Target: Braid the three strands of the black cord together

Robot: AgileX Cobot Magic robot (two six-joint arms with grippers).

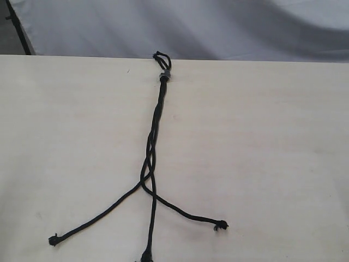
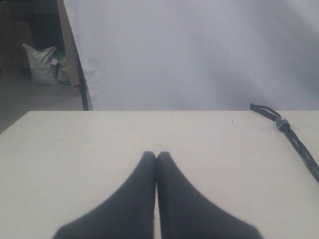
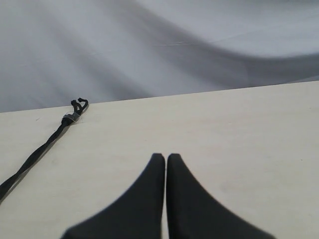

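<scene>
The black cord (image 1: 157,117) lies on the pale table, its loop and greyish band (image 1: 163,75) at the far edge. Its strands run together, cross near the middle, then fan out. One strand ends at the front left (image 1: 53,239), one at the front right (image 1: 221,224), and the middle one (image 1: 146,255) reaches the front edge. Neither gripper shows in the exterior view. My left gripper (image 2: 156,155) is shut and empty above bare table, with the cord (image 2: 294,141) off to its side. My right gripper (image 3: 166,157) is shut and empty too, well apart from the cord (image 3: 47,143).
A grey-white cloth backdrop (image 1: 218,27) hangs behind the table's far edge. In the left wrist view a dark pole (image 2: 82,89) and a grey sack (image 2: 42,63) stand beyond the table corner. The table (image 1: 272,164) is bare wood on both sides of the cord.
</scene>
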